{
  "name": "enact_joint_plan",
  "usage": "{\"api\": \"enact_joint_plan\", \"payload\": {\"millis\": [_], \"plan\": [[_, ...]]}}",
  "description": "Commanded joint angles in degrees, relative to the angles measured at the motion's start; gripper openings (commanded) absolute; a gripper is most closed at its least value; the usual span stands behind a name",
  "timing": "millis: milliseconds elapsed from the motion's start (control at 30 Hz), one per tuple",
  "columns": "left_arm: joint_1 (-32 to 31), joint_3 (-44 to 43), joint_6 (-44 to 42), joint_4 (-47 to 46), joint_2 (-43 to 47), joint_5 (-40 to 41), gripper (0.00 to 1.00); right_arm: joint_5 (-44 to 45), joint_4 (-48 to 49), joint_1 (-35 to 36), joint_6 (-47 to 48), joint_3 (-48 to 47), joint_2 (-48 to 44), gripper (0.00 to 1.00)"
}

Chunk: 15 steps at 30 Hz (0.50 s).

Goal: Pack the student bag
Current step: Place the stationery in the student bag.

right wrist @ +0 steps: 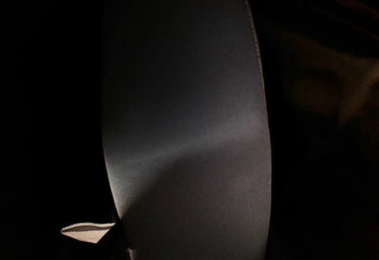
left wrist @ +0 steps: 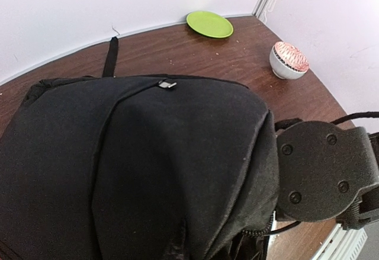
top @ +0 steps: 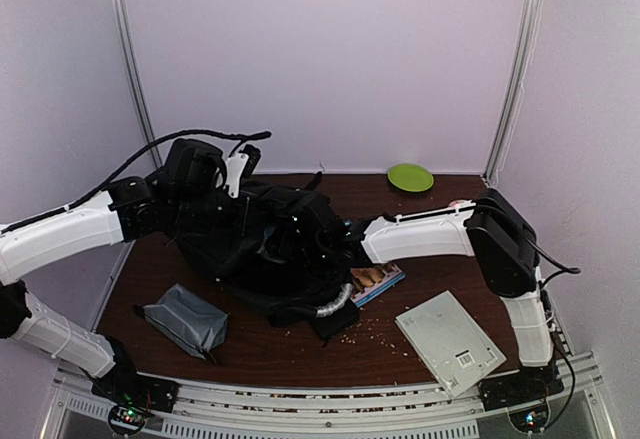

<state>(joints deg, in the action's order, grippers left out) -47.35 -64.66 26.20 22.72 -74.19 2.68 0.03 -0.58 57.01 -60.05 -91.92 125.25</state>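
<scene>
**Bench scene, three views.** The student bag (top: 265, 244), a large black fabric pack, lies slumped at the middle of the brown bench (top: 300, 354). Its grey-white handle (top: 335, 304) curls out at the near edge, and a black strap (left wrist: 110, 57) trails toward the back wall.

The left hand (top: 237, 172) sits at the bag's far left upper edge with its fingers closed together. The pictures do not show whether fabric is pinched between them. In the left wrist view the bag fills most of the frame, with a metal zip pull (left wrist: 167, 84) near its top.

The right arm (top: 420, 237) reaches in from the right, and its hand is buried in the bag's opening. The right wrist view is dark apart from a broad grey surface (right wrist: 183, 130), so I cannot tell how far that hand is open or what it holds.

A grey pouch (top: 186, 319) lies near the front left. A picture book (top: 377, 279) pokes out just beside the bag's right edge, and a flat grey panel (top: 449, 342) lies at the front right. A green plate (top: 410, 176) and a small bowl (left wrist: 288, 60) stand at the back right. Crumbs (top: 375, 334) are scattered between the bag and the panel.
</scene>
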Motion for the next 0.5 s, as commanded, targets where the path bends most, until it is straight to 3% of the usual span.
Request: {"api": "enact_joint_plan", "payload": {"millis": [0, 200, 333, 467], "plan": [[-0.7, -4.0, 1.6, -12.7, -1.2, -8.9, 0.00, 2.4, 14.1, -0.6, -4.9, -3.9, 2.3, 0.62], [-0.7, -4.3, 4.3, -16.6, -3.7, -12.7, 0.00, 5.1, 27.0, -0.7, -13.0, -4.5, 7.3, 0.62], [-0.7, -4.1, 5.5, -18.2, -4.8, -14.3, 0.00, -0.1, 29.9, -0.7, -15.4, -13.8, 14.0, 0.64], [-0.7, -3.9, 5.2, -17.7, -4.9, -13.1, 0.00, -11.9, 27.9, -0.4, -17.5, -28.7, 21.9, 0.81]]}}
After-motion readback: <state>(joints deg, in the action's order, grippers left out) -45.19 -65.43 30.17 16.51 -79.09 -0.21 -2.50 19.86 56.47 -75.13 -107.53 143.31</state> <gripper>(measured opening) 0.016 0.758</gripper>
